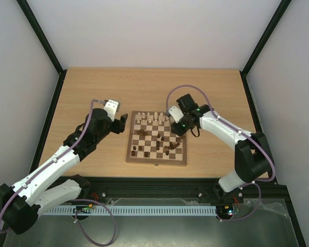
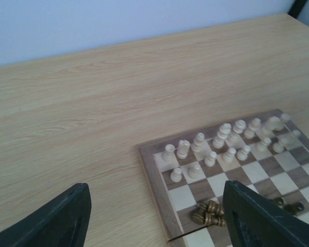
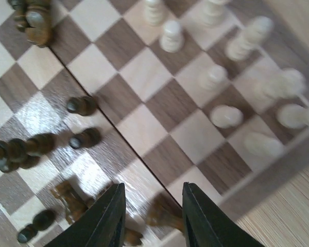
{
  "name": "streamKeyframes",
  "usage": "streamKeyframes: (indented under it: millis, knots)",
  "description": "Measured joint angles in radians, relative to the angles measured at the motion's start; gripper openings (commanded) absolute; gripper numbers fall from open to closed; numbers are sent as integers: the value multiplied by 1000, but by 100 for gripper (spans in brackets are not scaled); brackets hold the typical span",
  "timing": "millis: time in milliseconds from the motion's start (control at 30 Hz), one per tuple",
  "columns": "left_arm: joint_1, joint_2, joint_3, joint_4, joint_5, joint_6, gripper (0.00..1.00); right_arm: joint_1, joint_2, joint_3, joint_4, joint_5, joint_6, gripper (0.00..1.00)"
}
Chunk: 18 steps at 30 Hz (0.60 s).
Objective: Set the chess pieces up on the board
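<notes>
Top view: square checkered wooden board point(image 1: 154, 161) lies mid-table, two far rows of turned cream pieces point(image 1: 153, 119), dark pieces point(image 1: 170, 146) scattered; left wrist: left gripper point(image 2: 157, 188) gapes wide, empty, beside the board's corner; right wrist: right gripper point(image 3: 153, 188) stands narrowly parted over one toppled dark piece point(image 3: 162, 218).

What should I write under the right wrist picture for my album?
Right gripper open over a dark piece, cream pieces standing beyond on the board.

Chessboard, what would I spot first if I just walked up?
The board in the table's middle, with cream pieces standing in neat rows along its far edge. The dark pieces are a jumble on the near half, some lying down. The right arm's jaws hang over the board's right side.
</notes>
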Motion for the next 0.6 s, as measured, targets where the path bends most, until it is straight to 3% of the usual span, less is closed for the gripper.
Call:
streamKeyframes:
  millis: [267,467,600]
  knots:
    - [-12,50,10,6,184,24,49,-202,-64,-40,-47,-72,-45,32]
    - [-134,282,203,-80,241,14,51,-397,-163,-118,-27,-170,-13,36]
    - [-253,461,366,-146,251,2,53,-464,-247,-186,3,-198,29,45]
